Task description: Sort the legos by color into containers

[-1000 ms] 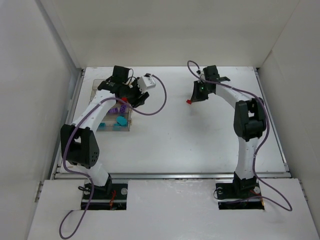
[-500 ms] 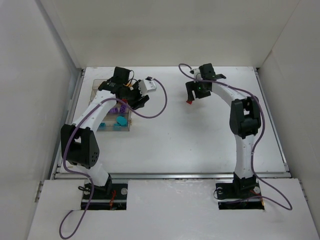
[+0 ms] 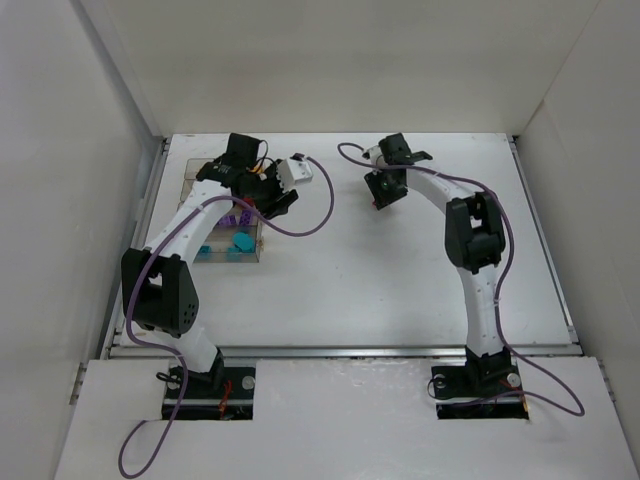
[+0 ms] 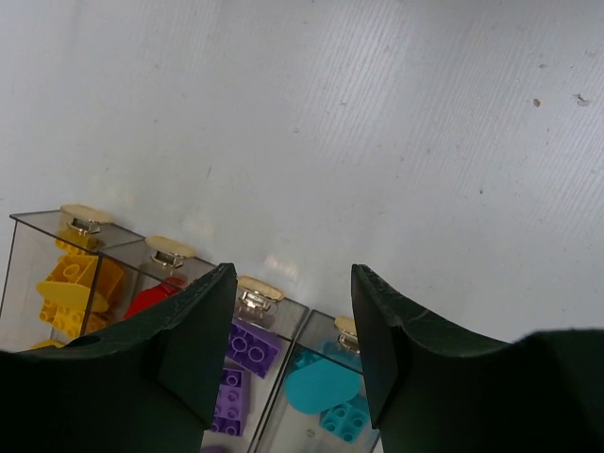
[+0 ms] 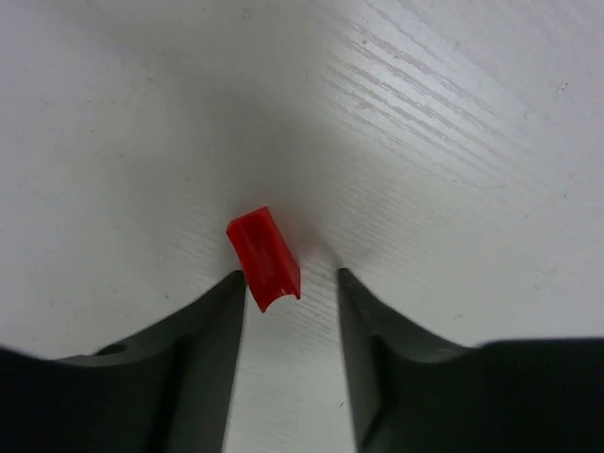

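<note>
Four joined clear plastic bins [image 4: 24,274] hold yellow, red, purple and cyan legos [image 4: 241,354], one colour each. Above them hangs the left pincer [image 4: 293,288], fingers apart and empty. Farther off on the white desk [image 3: 400,270], the right pincer [image 5: 290,283] straddles a small red plastic brick [image 5: 264,257], fingers spread, unclamped.

The left arm [image 3: 180,228] and right arm [image 3: 478,290] share white tubular links and chunky black joints, with black bases [image 3: 240,385] at six o'clock. Purple cables [image 3: 318,205] loop off each. Gripper fingers [image 4: 189,344] are dark matte wedges.
</note>
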You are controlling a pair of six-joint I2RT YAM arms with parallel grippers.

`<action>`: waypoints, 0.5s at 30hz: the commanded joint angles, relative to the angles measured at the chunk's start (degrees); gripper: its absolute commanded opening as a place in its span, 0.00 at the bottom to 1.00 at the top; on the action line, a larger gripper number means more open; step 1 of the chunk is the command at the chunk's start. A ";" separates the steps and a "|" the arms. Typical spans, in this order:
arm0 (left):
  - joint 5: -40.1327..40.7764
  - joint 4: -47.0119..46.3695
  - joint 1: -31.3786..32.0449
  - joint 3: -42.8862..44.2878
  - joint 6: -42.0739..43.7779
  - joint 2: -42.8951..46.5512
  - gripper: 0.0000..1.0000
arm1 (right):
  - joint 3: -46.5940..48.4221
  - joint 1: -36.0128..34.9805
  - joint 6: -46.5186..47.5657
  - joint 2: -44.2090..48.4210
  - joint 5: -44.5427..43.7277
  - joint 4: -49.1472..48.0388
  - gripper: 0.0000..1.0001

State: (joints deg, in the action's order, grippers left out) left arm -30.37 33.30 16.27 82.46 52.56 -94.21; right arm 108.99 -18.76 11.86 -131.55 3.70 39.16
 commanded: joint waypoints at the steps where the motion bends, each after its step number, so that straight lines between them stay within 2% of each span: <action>1: -0.57 0.80 -0.19 2.62 0.88 2.02 0.49 | 3.07 -0.04 1.15 -1.26 -1.95 0.66 0.44; 2: -0.05 0.80 -0.19 2.62 0.88 2.02 0.49 | 3.68 -0.04 1.15 -1.78 -1.95 1.18 0.40; 6: 0.58 0.80 -0.19 2.62 0.36 2.02 0.49 | 4.30 -0.04 1.15 -1.78 -1.42 1.19 0.35; 12: 0.58 0.28 -0.19 2.62 0.88 2.02 0.49 | 1.67 -0.04 1.15 0.75 0.69 0.58 0.00; 15: -1.35 0.28 0.34 2.62 0.88 2.02 0.49 | -1.22 -0.04 1.15 4.35 5.16 -1.27 0.00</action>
State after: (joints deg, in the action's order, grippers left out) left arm -29.28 33.26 16.32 82.54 52.64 -94.21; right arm 109.86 -18.74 12.69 -132.16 4.60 39.31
